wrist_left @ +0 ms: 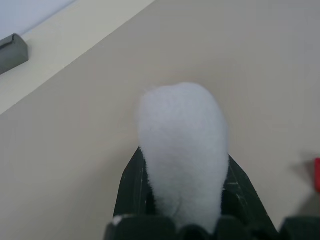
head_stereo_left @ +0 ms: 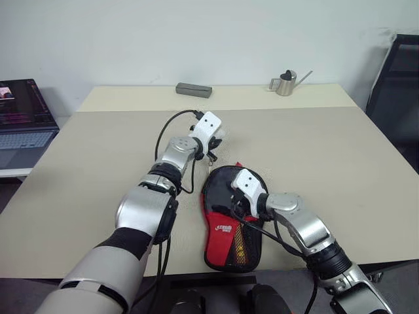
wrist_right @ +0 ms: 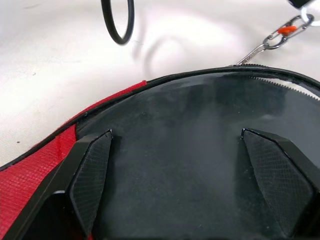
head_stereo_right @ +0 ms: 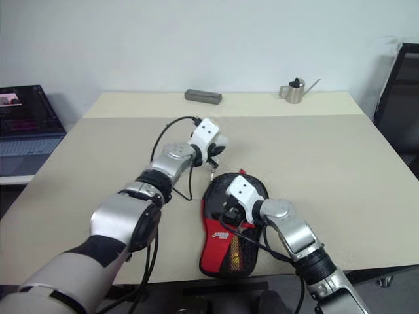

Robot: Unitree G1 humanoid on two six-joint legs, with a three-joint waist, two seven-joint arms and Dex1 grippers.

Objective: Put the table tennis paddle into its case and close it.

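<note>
The case [head_stereo_left: 224, 243], a black paddle-shaped pouch with a red panel and mesh pocket, lies flat near the table's front edge. Its white fluffy ball charm [wrist_left: 182, 145] hangs off a metal clip [wrist_right: 280, 37] at the case's far round end. My left gripper [head_stereo_left: 215, 145] is shut on that charm, just beyond the case. My right gripper [wrist_right: 175, 135] stands open low over the round end, one finger on each side. Between them a smooth black face [wrist_right: 175, 165] lies inside the zip rim; it is the case's own cover. The paddle is hidden.
A grey rectangular box [head_stereo_left: 194, 89] and a small metal watering can [head_stereo_left: 286, 83] stand at the table's far edge. A laptop [head_stereo_left: 23, 121] sits off to the left, a black chair [head_stereo_left: 399, 85] to the right. A black cable [wrist_right: 117, 22] loops by the case.
</note>
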